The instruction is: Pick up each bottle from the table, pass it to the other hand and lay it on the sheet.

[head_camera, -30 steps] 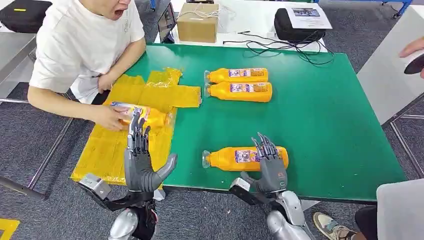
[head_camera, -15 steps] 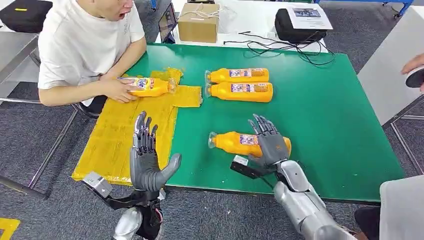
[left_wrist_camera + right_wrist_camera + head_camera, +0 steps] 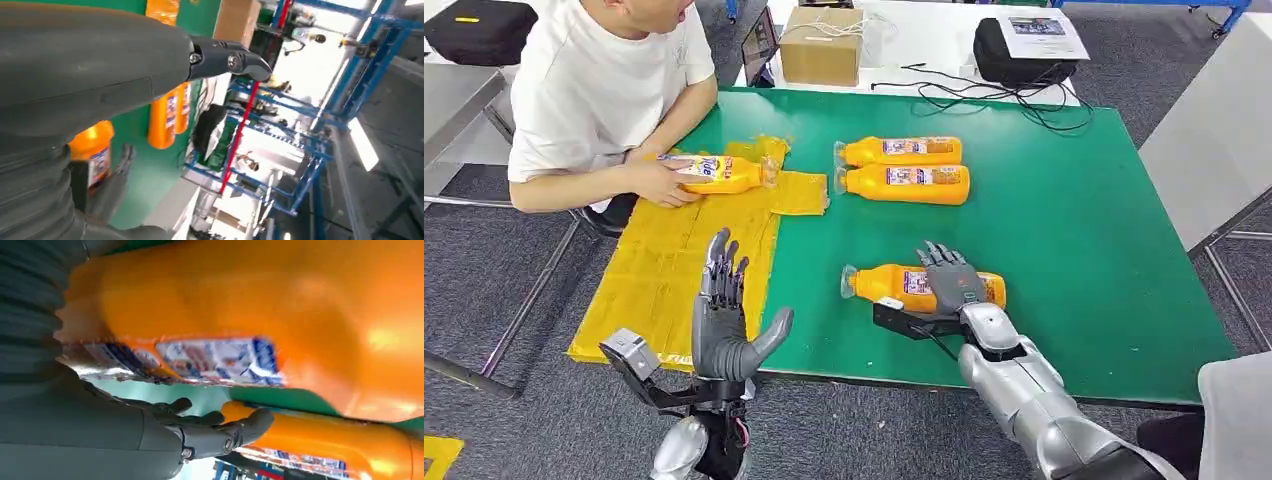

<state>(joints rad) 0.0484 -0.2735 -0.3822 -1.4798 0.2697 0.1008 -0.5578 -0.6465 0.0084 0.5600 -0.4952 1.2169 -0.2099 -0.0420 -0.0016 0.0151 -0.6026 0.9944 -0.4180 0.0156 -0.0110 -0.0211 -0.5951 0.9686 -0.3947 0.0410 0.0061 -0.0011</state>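
right hand (image 3: 952, 280) is draped over the nearest orange juice bottle (image 3: 894, 285) on the green table (image 3: 1074, 250), fingers open and not clamped; I'd wrap mid-label, thumb underneath. Left hand (image 3: 722, 320) waits, fingers apart

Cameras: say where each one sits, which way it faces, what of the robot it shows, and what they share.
Head view: high on the body, looking down at the green table; both arms, left hand, right hand over the near bottle.
Left wrist view: behind the left hand, looking across the table.
Right wrist view: behind the right hand, close on the near bottle.
Shared: the near bottle and the two far bottles.
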